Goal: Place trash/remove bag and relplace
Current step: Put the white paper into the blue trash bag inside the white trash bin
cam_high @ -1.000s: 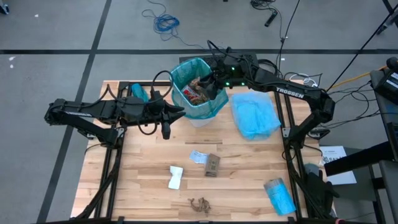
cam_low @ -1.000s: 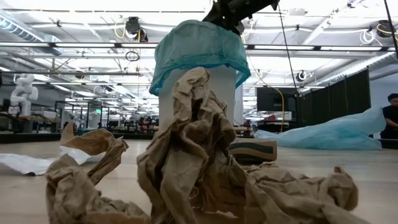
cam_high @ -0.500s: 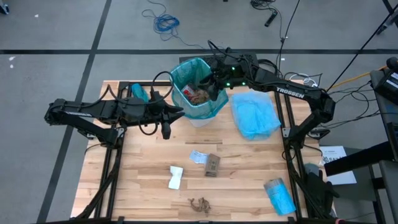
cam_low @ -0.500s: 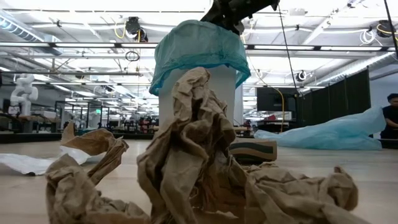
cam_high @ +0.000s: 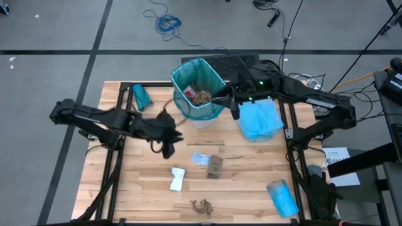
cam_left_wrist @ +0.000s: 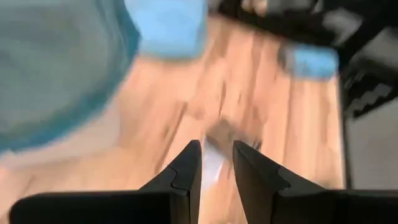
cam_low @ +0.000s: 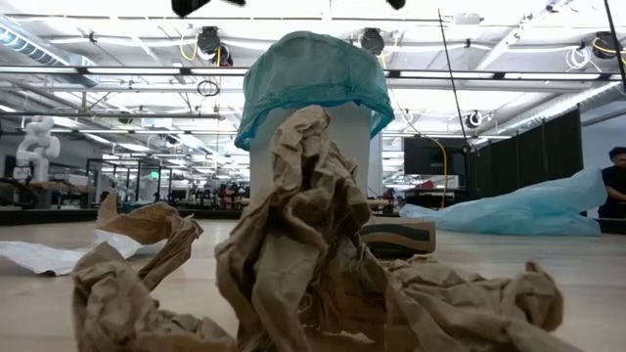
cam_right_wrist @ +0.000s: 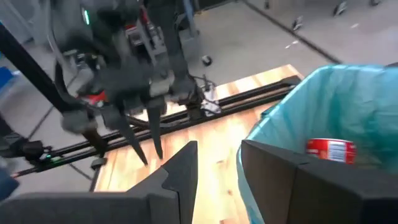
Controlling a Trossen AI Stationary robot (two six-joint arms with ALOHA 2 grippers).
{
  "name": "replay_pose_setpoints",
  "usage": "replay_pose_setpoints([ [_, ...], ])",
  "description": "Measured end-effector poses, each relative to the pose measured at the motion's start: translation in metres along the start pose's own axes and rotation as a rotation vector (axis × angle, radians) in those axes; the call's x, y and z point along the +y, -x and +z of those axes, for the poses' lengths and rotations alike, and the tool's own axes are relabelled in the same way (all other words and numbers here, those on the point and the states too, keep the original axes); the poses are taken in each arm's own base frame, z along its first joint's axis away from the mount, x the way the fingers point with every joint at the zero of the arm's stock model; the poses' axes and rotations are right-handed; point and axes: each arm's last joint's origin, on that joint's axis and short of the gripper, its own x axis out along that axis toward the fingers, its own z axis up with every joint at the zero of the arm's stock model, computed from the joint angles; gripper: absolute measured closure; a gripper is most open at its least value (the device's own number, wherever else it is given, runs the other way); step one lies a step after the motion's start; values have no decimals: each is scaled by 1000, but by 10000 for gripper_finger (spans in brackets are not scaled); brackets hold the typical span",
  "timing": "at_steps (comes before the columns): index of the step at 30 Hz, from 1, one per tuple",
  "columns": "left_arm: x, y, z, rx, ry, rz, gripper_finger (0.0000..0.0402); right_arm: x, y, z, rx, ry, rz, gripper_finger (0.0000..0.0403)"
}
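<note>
The white bin (cam_high: 202, 119) stands at the table's far middle, lined with a teal bag (cam_high: 188, 78). Inside lie brown paper (cam_high: 201, 96) and a red-and-white labelled can (cam_right_wrist: 331, 150). More trash lies on the table: a white packet (cam_high: 177, 179), a small brown box (cam_high: 214, 166), a white slip (cam_high: 199, 156) and a crumpled brown wad (cam_high: 202, 205). My right gripper (cam_high: 233, 112) hangs just right of the bin's rim, open and empty (cam_right_wrist: 217, 149). My left gripper (cam_high: 168, 149) is left of and nearer than the bin, tipped down, open and empty (cam_left_wrist: 216, 146).
A loose pale blue bag (cam_high: 257, 119) lies right of the bin. A blue roll (cam_high: 282, 198) sits at the near right corner and a teal roll (cam_high: 141, 96) at the far left. In the low view, big brown wads (cam_low: 313, 254) fill the foreground.
My right gripper has drawn back from over the bin's opening to just outside its right rim, rising a little. My left gripper has sunk, tipped downward and swung toward the table's near edge. The bin and the trash on the table have kept still.
</note>
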Motion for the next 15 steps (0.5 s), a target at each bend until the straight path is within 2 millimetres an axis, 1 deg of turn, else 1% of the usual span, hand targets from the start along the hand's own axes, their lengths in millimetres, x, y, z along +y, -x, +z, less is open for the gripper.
replay_pose_setpoints([
  [3, -9, -25, -16, 123, -19, 42, 314, 9, 14, 0, -11, 11, -38, 286],
  [8, -15, -67, -58, 366, -13, 138, 311, 14, 30, -4, 19, 13, -91, 286],
  [11, -21, -86, -73, 466, 35, 88, 301, 15, 34, -7, 38, 9, -118, 286],
  [15, -27, -101, -80, 508, 162, -21, 277, 15, 35, -8, 45, 6, -125, 286],
])
